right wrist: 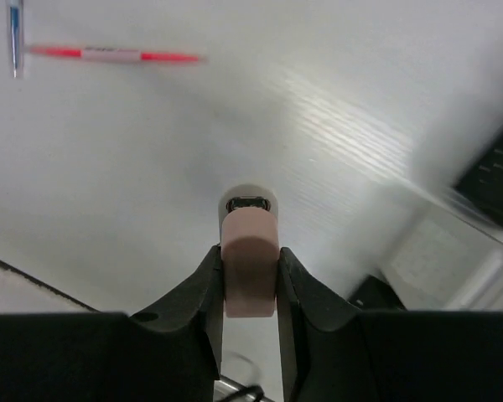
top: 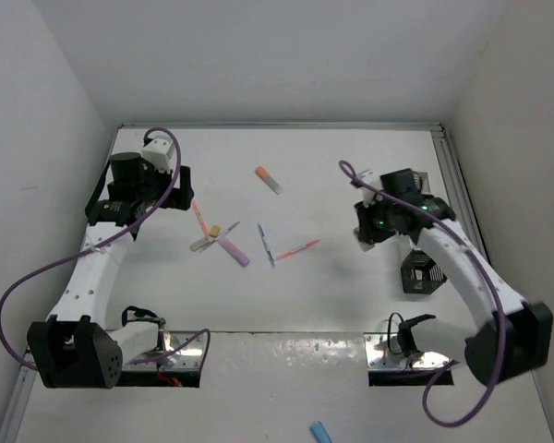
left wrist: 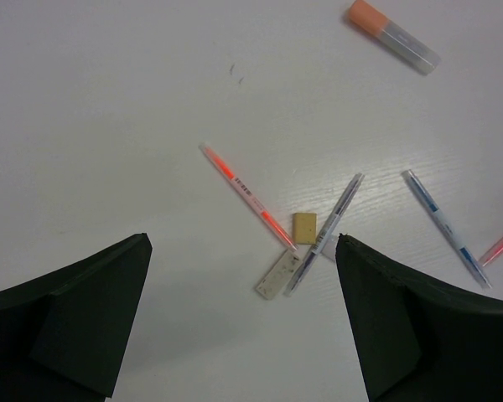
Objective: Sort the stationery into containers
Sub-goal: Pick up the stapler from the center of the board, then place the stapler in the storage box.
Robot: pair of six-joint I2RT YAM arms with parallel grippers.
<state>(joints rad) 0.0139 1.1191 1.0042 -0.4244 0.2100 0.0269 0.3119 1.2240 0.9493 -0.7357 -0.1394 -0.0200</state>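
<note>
The white table (top: pixel 286 157) fills the top view, with the two arms bolted at its near edge. The left arm (top: pixel 88 277) reaches up the left side, and the right arm (top: pixel 471 268) bends in from the right.

A black mesh box (top: pixel 423 272) stands on the table just beside the right arm, between its base and its wrist. The right wrist view shows only its dark corner (right wrist: pixel 496 172) low down, just right of the gripper.

The left gripper (left wrist: pixel 243 251) hangs above the table with its fingers (left wrist: pixel 84 318) spread as wide as they go, holding nothing and touching nothing.

The right gripper (right wrist: pixel 250 251) is pinched on a pinkish eraser (right wrist: pixel 250 264). Both fingers (right wrist: pixel 203 293) press flat against the eraser's sides, and its white end sticks out past the tips. It is held clear of the table.

The loose stationery lies in the middle of the table, well apart from the box. An orange-capped marker (top: pixel 269 180) lies alone, farthest from the arms. Nearer are a purple pen (top: pixel 236 252), an orange pen (left wrist: pixel 247 197), a blue pen (left wrist: pixel 446 219) and a pink pen (right wrist: pixel 109 54). A tan block (left wrist: pixel 304 228) lies just beside the orange pen's tip, and a pale block (left wrist: pixel 277 275) lies close by.
</note>
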